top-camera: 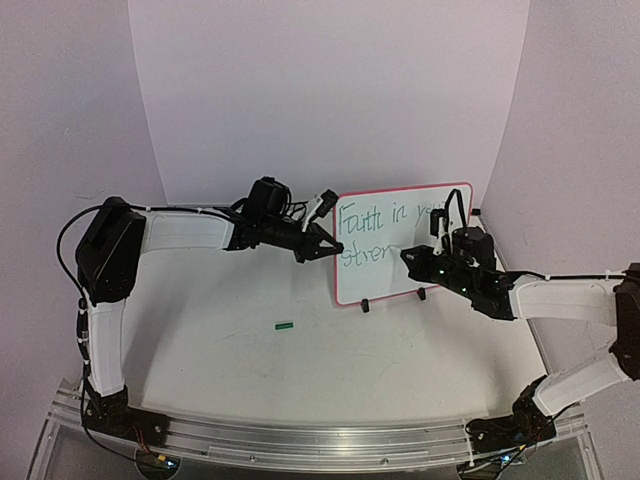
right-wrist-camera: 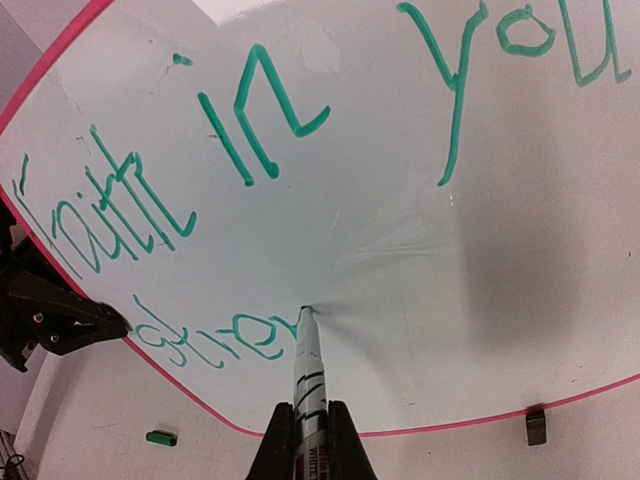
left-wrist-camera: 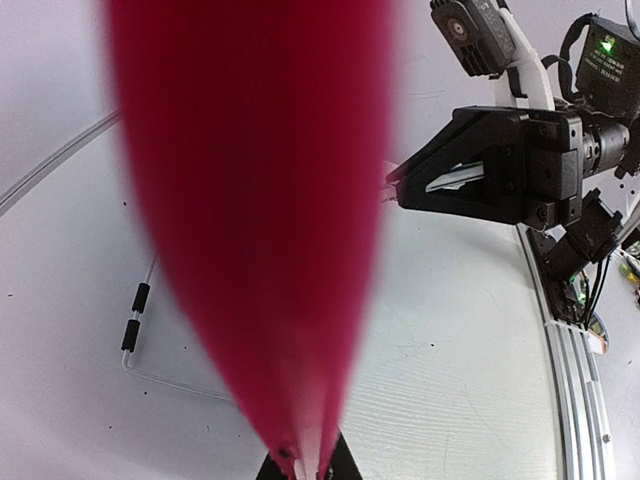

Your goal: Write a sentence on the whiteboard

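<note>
Your left gripper [top-camera: 322,246] is clamped on the left rim of the whiteboard [top-camera: 400,282], which stands upright on its 2 black feet [top-camera: 366,306]. Your right gripper [right-wrist-camera: 308,412] grasps a marker [right-wrist-camera: 309,365], its tip touching the whiteboard just after "stre" in the lower line of the sentence [right-wrist-camera: 225,140].

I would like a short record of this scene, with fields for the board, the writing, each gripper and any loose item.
whiteboard: upright on its feet on the table
sentence: green, unfinished; "Faith in you" readable, second line starts "stre"
left gripper: shut on the whiteboard's left edge
right gripper: shut on a marker, tip touching the second line's end
small green object: lying on the table, apart from the board
</note>
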Action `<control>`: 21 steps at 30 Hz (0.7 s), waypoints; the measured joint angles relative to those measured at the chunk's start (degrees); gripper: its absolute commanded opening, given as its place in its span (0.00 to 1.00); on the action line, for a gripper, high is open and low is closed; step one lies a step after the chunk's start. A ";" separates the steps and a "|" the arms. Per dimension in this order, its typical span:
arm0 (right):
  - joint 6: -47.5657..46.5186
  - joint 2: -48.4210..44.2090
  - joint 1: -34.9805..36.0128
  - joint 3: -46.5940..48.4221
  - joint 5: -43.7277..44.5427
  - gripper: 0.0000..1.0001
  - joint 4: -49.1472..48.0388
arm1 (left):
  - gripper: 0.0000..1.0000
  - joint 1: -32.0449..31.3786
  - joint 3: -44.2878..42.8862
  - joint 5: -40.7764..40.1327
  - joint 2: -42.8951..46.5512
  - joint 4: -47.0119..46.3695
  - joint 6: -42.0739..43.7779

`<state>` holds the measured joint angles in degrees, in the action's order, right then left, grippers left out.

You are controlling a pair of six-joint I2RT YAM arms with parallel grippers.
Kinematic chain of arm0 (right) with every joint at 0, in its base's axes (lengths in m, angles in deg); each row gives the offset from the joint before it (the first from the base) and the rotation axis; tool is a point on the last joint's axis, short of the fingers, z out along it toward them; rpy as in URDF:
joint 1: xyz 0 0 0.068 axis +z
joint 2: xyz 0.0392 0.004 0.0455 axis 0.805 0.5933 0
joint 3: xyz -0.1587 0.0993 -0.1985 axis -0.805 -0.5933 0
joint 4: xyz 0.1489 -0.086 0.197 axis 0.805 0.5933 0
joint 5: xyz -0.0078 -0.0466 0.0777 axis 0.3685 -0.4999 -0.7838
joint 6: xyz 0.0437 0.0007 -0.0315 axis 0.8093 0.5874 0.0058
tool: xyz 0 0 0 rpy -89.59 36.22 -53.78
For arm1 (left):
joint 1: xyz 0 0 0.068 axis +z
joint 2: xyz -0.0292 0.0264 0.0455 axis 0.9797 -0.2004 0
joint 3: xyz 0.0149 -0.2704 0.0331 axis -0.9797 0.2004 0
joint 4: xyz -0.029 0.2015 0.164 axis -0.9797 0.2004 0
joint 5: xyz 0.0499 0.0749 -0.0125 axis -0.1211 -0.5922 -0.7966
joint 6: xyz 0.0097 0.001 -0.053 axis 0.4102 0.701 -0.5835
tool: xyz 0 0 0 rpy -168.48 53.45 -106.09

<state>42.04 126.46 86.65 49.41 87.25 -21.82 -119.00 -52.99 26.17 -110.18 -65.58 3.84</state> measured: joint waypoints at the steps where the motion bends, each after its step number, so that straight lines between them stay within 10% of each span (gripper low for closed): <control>1: 0.00 0.00 -0.01 0.00 0.05 0.00 0.00 | 0.00 0.00 0.00 0.00 0.00 0.00 0.00; 21: 1.87 1.09 -0.29 -2.86 0.15 0.00 -0.26 | 0.00 -0.02 0.00 0.04 0.00 0.00 0.04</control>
<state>43.91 127.56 86.36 46.54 87.40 -22.08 -119.02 -52.99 26.21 -110.18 -65.58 3.88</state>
